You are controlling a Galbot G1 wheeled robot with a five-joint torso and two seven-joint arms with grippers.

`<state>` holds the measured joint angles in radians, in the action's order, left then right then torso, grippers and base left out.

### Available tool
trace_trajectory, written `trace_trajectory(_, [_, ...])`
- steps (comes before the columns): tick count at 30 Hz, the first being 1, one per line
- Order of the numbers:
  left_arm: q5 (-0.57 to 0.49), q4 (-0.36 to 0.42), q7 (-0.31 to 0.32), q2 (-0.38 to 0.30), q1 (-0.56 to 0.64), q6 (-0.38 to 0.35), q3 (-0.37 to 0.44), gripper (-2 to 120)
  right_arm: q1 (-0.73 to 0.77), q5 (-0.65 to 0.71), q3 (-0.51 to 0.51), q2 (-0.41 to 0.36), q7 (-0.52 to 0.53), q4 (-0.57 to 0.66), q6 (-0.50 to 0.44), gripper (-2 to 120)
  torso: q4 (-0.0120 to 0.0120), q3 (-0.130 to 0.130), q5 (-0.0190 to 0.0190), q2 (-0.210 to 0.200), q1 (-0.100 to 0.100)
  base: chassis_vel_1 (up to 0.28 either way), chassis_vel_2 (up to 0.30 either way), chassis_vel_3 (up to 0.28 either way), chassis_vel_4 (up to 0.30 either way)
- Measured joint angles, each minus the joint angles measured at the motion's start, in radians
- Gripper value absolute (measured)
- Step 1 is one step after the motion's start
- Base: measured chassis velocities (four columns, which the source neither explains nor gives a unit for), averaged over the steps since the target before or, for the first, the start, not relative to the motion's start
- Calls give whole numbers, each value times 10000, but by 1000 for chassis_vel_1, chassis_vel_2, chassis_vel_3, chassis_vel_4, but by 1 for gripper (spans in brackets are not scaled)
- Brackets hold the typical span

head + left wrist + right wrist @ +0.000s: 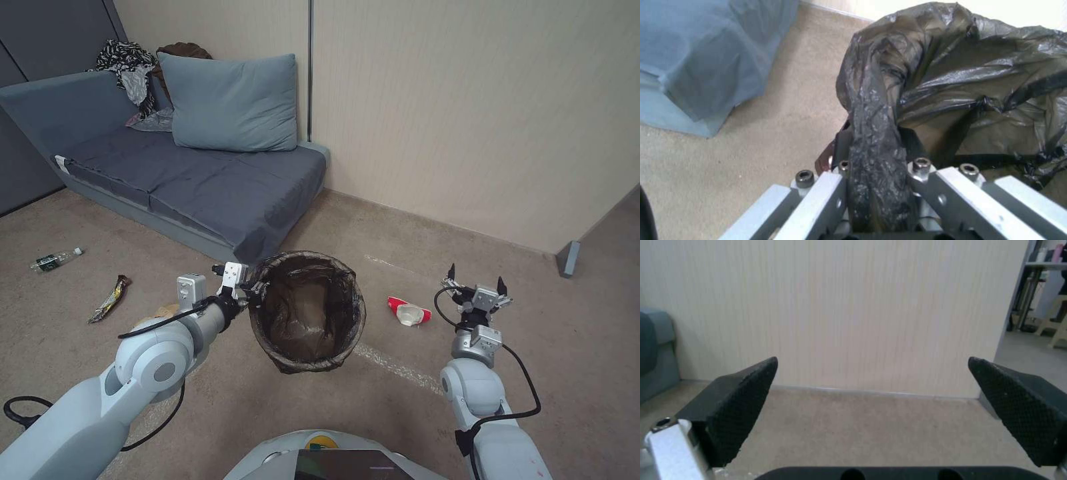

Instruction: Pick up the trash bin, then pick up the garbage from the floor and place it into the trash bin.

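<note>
Beige carpet runs ahead of you to a cream wall, with a grey sofa and its blue cushion against the far left. Your left hand is pinching the bag-covered rim of the trash bin, which is tilted with its mouth toward your head camera; in the left wrist view the dark bag is bunched between the metal fingers. Whether the bin is clear of the floor, you cannot tell.

Your right hand is held over the carpet on your right, its black textured pads spread wide with nothing between them.

Of the garbage, a red-and-white cup lies on the floor between the bin and the right hand. A gold wrapper and a small clear bottle lie well off to the left, near the sofa's front.
</note>
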<state>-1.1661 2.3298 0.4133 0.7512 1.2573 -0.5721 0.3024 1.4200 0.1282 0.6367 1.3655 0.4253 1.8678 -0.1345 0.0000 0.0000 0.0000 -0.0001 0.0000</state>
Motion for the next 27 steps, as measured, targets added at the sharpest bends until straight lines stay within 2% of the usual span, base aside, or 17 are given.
trace_trajectory(20, [-11, -57, -9, -11, -42, 28, -188, 5, -79, -62, -28, 40, 22, -134, -98, 100, -2, 0, 0, 0, 0, -83, 76, 77, -78])
trace_trajectory(27, [-49, -13, -9, -50, 22, 30, -245, 5, -175, -107, 24, -143, -10, -319, -187, 100, 1, 0, 0, 0, -1, -24, 23, 27, -24])
